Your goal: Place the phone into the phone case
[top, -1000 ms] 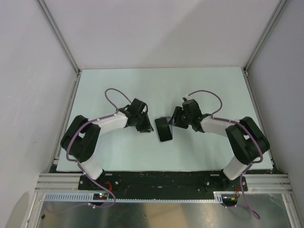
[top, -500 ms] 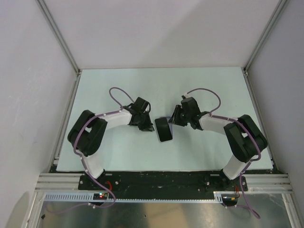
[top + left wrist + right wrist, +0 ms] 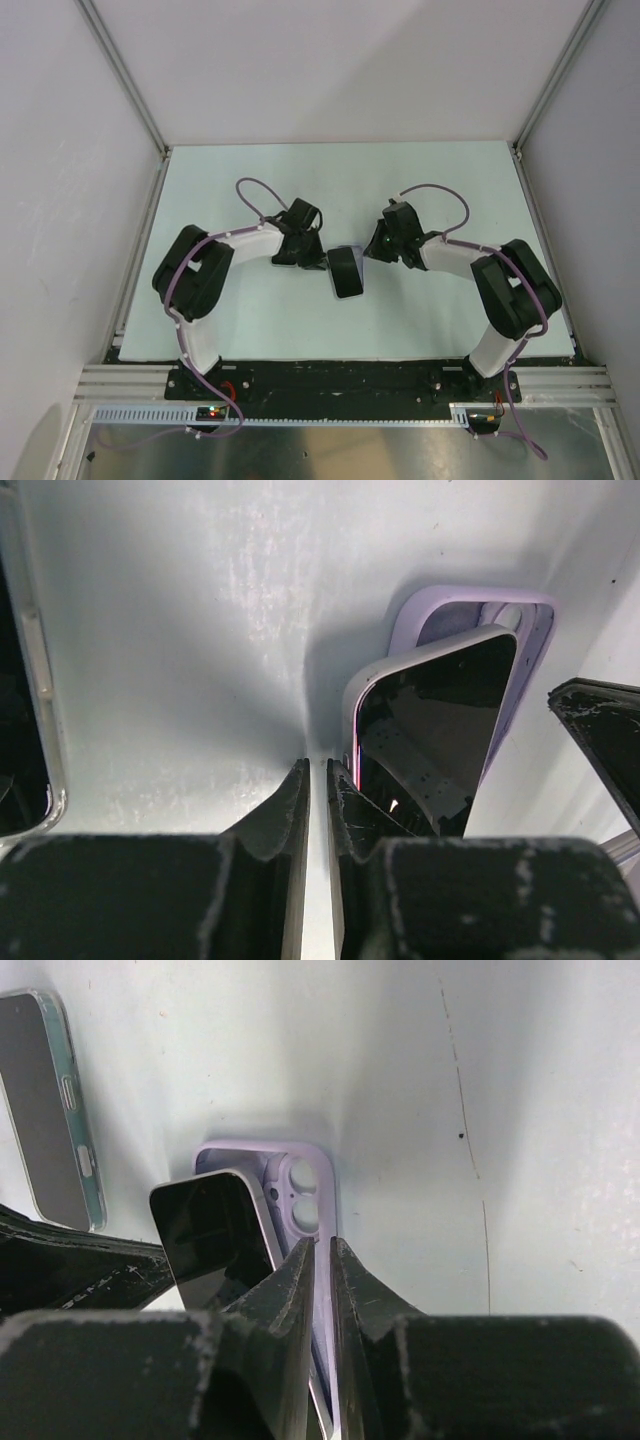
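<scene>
A dark-screened phone lies tilted in a lilac phone case at the table's middle, its near end raised out of the case. My left gripper is shut with only table showing in the thin slit between its fingers. It sits at the phone's left edge. In the top view it is just left of the phone. My right gripper is shut on the case's right side wall, beside the phone. From above it is at the phone's upper right.
A second phone in a clear, teal-edged case lies flat to the left of the lilac case, and its edge also shows in the left wrist view. The right gripper's dark finger crosses that view's right side. Grey enclosure walls surround the pale table.
Both grippers have closed. The left gripper has moved right up to the phone's edge, and the right gripper has moved sideways onto the case wall.
</scene>
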`<state>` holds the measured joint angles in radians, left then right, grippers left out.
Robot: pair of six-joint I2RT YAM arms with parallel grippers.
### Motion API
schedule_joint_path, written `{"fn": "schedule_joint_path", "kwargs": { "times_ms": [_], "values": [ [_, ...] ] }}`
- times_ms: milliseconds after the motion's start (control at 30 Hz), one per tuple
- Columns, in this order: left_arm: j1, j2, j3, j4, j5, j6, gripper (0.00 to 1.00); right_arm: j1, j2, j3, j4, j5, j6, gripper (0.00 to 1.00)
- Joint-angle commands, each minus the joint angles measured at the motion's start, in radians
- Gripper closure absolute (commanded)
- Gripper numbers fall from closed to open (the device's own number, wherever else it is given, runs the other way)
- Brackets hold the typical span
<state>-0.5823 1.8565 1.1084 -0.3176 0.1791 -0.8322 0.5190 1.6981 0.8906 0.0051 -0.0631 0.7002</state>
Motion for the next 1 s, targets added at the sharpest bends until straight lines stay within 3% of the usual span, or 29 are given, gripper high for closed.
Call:
{"fn": "schedule_joint_path", "kwargs": {
  "times_ms": [0, 700, 967],
  "values": [
    [-0.004, 0.02, 0.058, 0.007, 0.007, 0.023, 0.86, -0.005, 0.019, 0.041, -0.001, 0.016, -0.002, 0.84],
    [-0.003, 0.075, 0.169, -0.034, 0.023, 0.041, 0.86, -0.014, 0.049, 0.104, -0.055, 0.004, -0.01, 0.85],
    [-0.004, 0.079, 0.191, -0.042, 0.029, 0.045, 0.86, -0.046, -0.055, 0.098, -0.127, 0.053, -0.017, 0.72]
  ]
}}
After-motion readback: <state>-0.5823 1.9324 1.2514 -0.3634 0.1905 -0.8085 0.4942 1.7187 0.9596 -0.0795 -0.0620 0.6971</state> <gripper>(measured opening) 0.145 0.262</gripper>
